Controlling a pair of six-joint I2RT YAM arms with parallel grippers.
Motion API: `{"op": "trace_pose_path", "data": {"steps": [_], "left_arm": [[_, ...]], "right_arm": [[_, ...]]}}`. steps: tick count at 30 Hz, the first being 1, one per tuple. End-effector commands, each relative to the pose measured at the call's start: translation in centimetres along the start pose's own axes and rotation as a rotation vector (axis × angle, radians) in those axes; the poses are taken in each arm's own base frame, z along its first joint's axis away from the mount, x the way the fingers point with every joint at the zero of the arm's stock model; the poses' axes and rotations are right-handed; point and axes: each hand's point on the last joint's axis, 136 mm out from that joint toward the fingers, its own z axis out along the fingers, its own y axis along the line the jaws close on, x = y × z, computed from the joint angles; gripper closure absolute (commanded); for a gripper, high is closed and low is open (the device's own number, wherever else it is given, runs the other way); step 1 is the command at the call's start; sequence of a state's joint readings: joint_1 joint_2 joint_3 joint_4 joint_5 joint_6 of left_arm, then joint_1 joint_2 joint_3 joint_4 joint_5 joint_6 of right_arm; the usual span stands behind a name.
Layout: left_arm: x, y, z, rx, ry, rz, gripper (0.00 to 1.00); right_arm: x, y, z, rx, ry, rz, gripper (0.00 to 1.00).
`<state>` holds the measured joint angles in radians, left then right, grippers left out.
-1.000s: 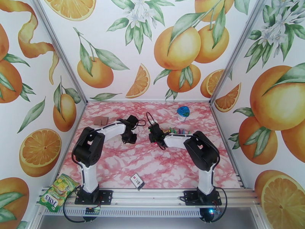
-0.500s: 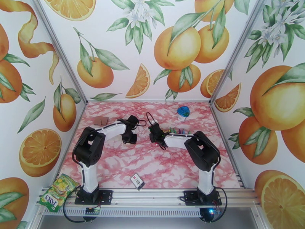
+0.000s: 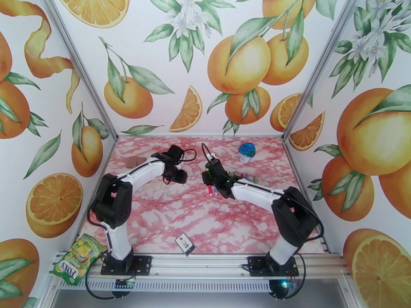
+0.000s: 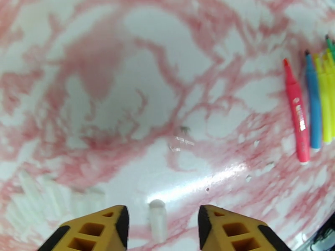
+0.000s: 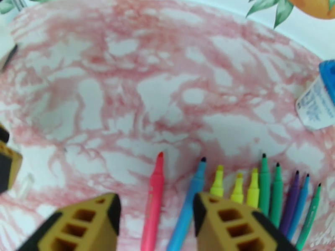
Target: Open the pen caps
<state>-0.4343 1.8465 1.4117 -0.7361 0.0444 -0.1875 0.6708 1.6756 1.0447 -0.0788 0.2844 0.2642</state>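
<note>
Lying side by side on the pink-marbled tabletop [image 3: 169, 222], right of the middle, the pens [image 5: 251, 189] form a neat row: pink, blue, three yellow, two green, purple, another blue and another green. Each far end narrows to a short section in the body's own colour with a darker point. Whether these are the pen caps [image 5: 158, 162] or bare tips I cannot tell from where I stand. The pink pen [image 5: 154, 197] and the blue pen next to it [image 5: 190, 197] lie slightly apart from the rest, on the left of the row. The right tool [image 5: 154, 224] hangs over that end with its yellow fingers [image 5: 228, 224] spread wide. In its wrist view the pink pen runs up between them with a gap on either side, and the blue one lies close by the right finger. A small clear cap-like piece [image 4: 158, 218] lies on the tabletop to the left of the pens, well apart from them. The left tool [image 4: 163, 231] is above it, fingers also spread, the piece showing in the space between them. Further back, beyond the row, stands a white container with a blue lid [image 3: 247, 151]. Near the front edge lies a small card [image 3: 185, 244], and a green sweet packet [image 3: 77, 258] rests at the left corner of the frame.
</note>
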Motion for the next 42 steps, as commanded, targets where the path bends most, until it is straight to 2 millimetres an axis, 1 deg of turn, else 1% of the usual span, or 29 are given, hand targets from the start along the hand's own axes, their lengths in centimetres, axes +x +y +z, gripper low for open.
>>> {"op": "trace_pose_path", "data": {"steps": [1, 2, 4, 6, 8, 9, 10, 12, 14, 15, 19, 21, 23, 26, 28, 30, 32, 34, 36, 37, 38, 40, 41, 42], "left_arm": [[-3.9, 1.2, -4.3, 0.013, -0.204, 0.015, 0.42], [-4.3, 1.8, -5.1, 0.005, -0.247, 0.011, 0.39], [-5.0, 3.6, -6.6, -0.040, -0.336, -0.006, 0.39], [-5.2, 5.5, -8.6, -0.109, -0.453, -0.025, 0.29], [-4.8, 7.1, -10.0, -0.168, -0.537, -0.035, 0.18], [-4.4, 8.0, -10.4, -0.192, -0.569, -0.044, 0.15], [-3.8, 8.8, -10.5, -0.212, -0.585, -0.056, 0.13], [-2.7, 11.0, -10.8, -0.265, -0.611, -0.097, 0.11], [-1.5, 13.3, -11.2, -0.349, -0.640, -0.160, 0.10], [-0.9, 14.0, -11.2, -0.365, -0.660, -0.171, 0.08], [0.7, 15.9, -11.0, -0.441, -0.722, -0.190, 0.01], [1.4, 17.2, -11.0, -0.514, -0.747, -0.222, 0.00], [1.7, 17.8, -10.4, -0.540, -0.762, -0.216, 0.00], [1.3, 18.1, -9.8, -0.562, -0.776, -0.182, 0.00], [1.2, 18.3, -9.3, -0.577, -0.791, -0.158, 0.00], [1.3, 18.4, -8.2, -0.590, -0.813, -0.128, 0.00], [1.6, 18.6, -7.0, -0.596, -0.810, -0.116, 0.00], [1.7, 18.4, -6.3, -0.591, -0.798, -0.098, 0.00], [1.2, 18.1, -6.1, -0.579, -0.801, -0.054, 0.00], [1.0, 17.9, -6.0, -0.572, -0.802, -0.033, 0.00], [0.7, 17.7, -6.2, -0.571, -0.818, -0.004, 0.00], [0.5, 17.3, -6.2, -0.568, -0.861, 0.041, 0.00], [0.7, 17.3, -5.7, -0.559, -0.880, 0.043, 0.00], [0.7, 17.5, -5.8, -0.573, -0.906, 0.038, 0.00]], "right_arm": [[-1.8, -0.4, -1.7, -0.011, -0.070, -0.025, 0.41], [-2.2, -0.8, -2.2, -0.004, -0.087, -0.029, 0.37], [-2.9, -1.7, -3.1, 0.021, -0.117, -0.044, 0.32], [-3.3, -3.1, -4.0, 0.059, -0.144, -0.057, 0.26], [-3.5, -4.5, -4.7, 0.094, -0.163, -0.064, 0.22], [-3.5, -5.5, -5.1, 0.119, -0.172, -0.063, 0.20], [-3.5, -6.4, -5.5, 0.141, -0.181, -0.061, 0.19], [-3.4, -8.6, -6.4, 0.195, -0.205, -0.055, 0.15], [-3.1, -10.9, -7.3, 0.265, -0.228, -0.040, 0.06], [-2.8, -12.2, -7.7, 0.303, -0.238, -0.030, 0.01], [-1.1, -17.1, -8.5, 0.425, -0.260, 0.035, 0.00], [-0.2, -19.5, -8.8, 0.491, -0.260, 0.088, 0.00], [0.5, -21.2, -9.0, 0.528, -0.290, 0.128, 0.00], [1.8, -23.4, -9.3, 0.610, -0.347, 0.171, 0.00], [2.7, -24.3, -8.9, 0.632, -0.358, 0.181, 0.00], [3.5, -24.7, -8.5, 0.633, -0.410, 0.180, 0.00], [3.4, -24.6, -8.7, 0.625, -0.449, 0.176, 0.00], [3.2, -24.4, -8.6, 0.585, -0.486, 0.192, 0.00], [3.8, -24.5, -8.1, 0.582, -0.521, 0.195, 0.00], [3.8, -24.2, -8.1, 0.565, -0.554, 0.178, 0.00], [4.0, -23.7, -7.8, 0.540, -0.554, 0.163, 0.00], [4.8, -24.0, -7.4, 0.524, -0.522, 0.189, 0.00], [4.8, -24.2, -7.0, 0.522, -0.532, 0.186, 0.00], [4.4, -24.2, -6.8, 0.529, -0.542, 0.172, 0.00]]}}
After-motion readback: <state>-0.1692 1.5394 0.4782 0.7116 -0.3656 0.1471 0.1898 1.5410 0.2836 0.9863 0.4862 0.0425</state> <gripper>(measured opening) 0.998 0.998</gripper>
